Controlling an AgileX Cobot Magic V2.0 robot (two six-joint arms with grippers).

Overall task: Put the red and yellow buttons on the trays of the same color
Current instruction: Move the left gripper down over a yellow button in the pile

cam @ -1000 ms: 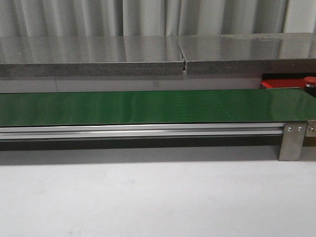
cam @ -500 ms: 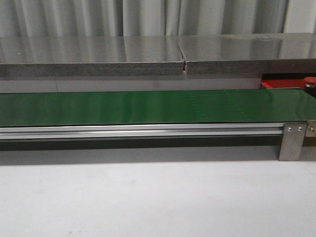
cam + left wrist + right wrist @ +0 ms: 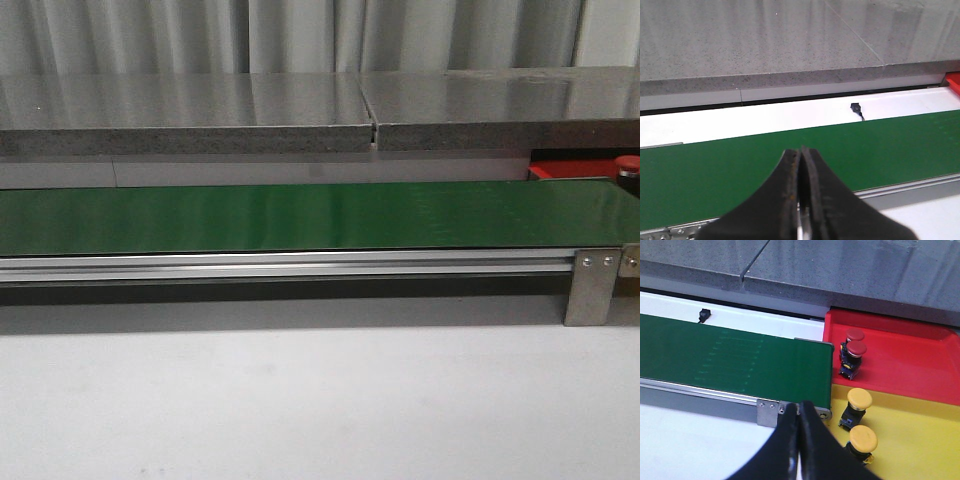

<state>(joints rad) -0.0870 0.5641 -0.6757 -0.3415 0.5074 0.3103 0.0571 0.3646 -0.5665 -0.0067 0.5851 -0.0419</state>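
Right tool (image 3: 799,427) hangs with its fingers pressed together, gripping nothing, just above the end of the green belt (image 3: 735,362). Just beyond that belt end sit the two trays, side by side and touching. The red tray (image 3: 910,360) is the farther one from the tool, and it carries two red buttons (image 3: 854,345), close together near the edge that faces the belt, each a red cap on a dark body. The yellow tray (image 3: 920,435) is the nearer one, and it holds two yellow buttons (image 3: 859,399), one just past the tool's tip and one right beside the tool's fingers. All four sit on the matching colour.

Left tool (image 3: 801,165) is also closed, fingers meeting in a thin seam, empty, poised over the belt's near rail. A corner of the red tray shows far off to its side. A small black part (image 3: 855,107) lies on the white desk (image 3: 765,117) beyond the belt.

From the front, the belt is bare, with one red cap and a strip of red tray at its right end.
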